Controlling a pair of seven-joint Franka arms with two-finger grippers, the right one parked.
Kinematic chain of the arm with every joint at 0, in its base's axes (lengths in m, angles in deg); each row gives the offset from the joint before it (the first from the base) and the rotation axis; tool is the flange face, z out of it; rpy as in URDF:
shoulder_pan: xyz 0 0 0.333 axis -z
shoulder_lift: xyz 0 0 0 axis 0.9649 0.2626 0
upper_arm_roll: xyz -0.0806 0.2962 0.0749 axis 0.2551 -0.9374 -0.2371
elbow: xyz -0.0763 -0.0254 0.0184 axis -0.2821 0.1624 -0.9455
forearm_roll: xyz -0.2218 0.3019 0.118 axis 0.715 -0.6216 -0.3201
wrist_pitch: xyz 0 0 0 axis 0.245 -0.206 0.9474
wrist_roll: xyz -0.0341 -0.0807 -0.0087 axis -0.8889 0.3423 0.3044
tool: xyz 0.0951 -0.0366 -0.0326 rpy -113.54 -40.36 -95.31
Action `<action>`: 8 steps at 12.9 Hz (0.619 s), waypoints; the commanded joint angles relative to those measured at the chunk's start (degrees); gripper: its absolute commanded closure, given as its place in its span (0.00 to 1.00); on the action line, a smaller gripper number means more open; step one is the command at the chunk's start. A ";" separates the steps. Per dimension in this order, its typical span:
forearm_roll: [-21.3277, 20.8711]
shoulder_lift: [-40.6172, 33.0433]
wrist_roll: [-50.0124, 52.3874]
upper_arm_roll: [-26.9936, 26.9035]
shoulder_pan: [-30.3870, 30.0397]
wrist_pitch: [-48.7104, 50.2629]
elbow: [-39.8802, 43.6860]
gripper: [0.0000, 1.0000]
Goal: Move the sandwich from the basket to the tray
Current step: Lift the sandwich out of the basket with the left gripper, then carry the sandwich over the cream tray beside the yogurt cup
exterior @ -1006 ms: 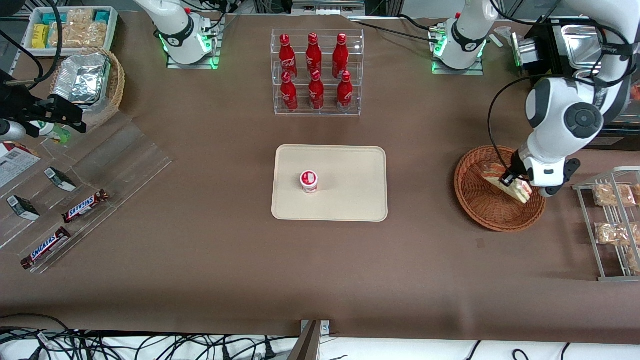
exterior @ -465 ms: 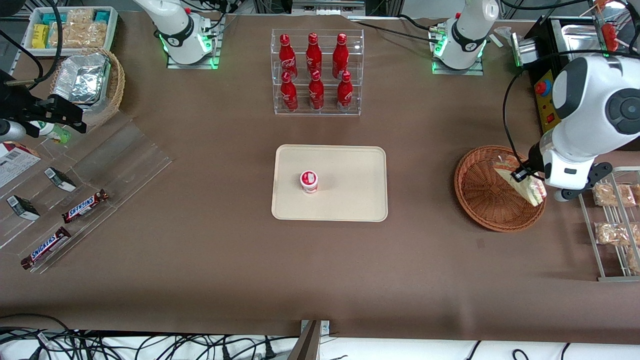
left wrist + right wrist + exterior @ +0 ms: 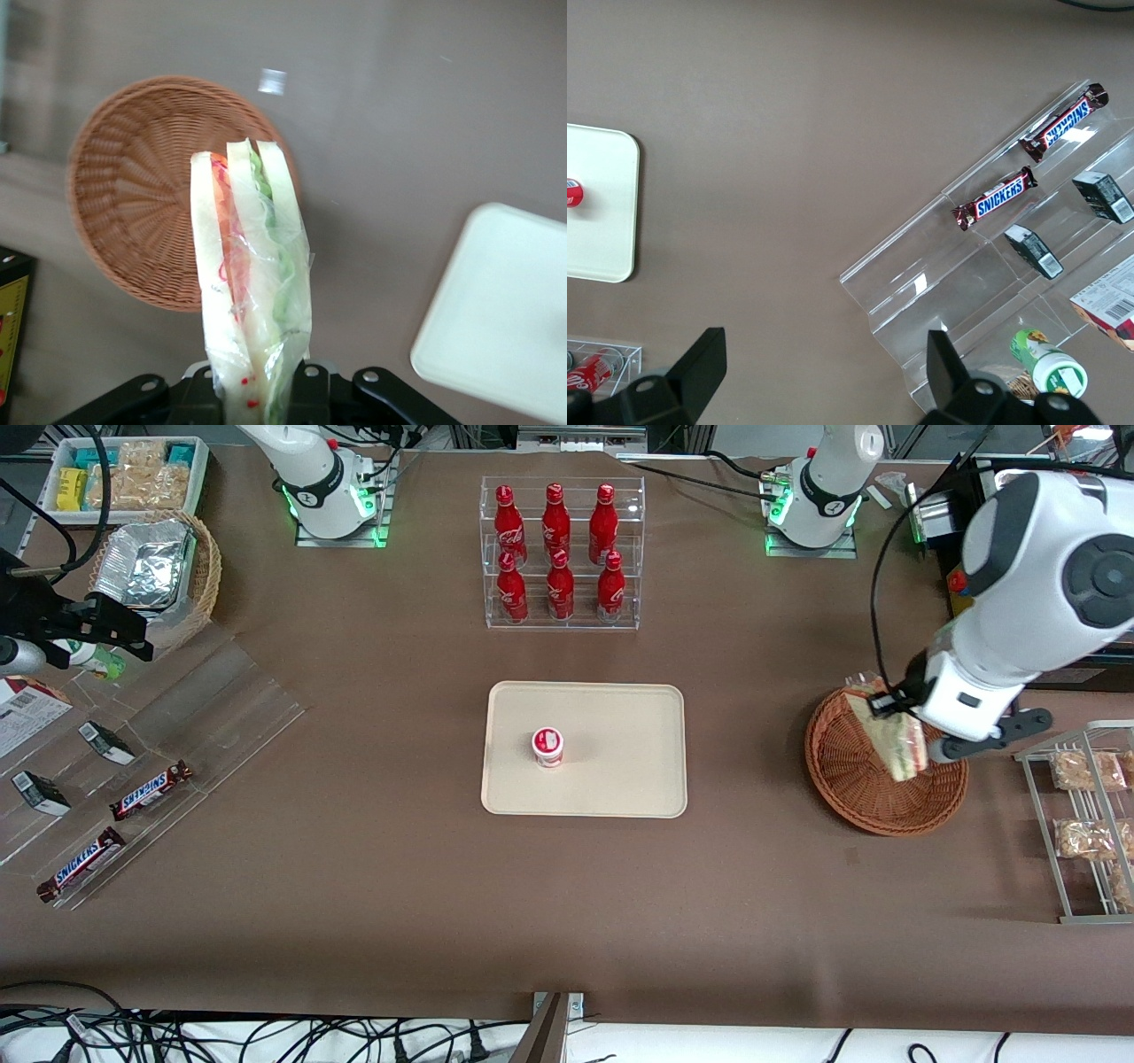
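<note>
The gripper (image 3: 257, 394) pinches the sandwich (image 3: 252, 283) by one wrapped end above the basket (image 3: 850, 779) — slick film could slip before the tray (image 3: 620, 779).

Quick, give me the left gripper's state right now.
Left gripper: shut on the sandwich, holding it lifted above the basket.

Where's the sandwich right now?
The sandwich is clamped in the left arm's hand, lifted above the basket at the working arm's end of the table.
</note>
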 commanded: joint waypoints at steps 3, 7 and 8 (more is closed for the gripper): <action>0.61 -0.17 -3.73 10.10 -0.28 1.92 1.87 1.00; 0.61 1.94 -3.56 17.23 -0.11 -2.73 1.51 1.00; 0.61 2.55 -3.12 18.37 -0.02 -3.61 1.51 1.00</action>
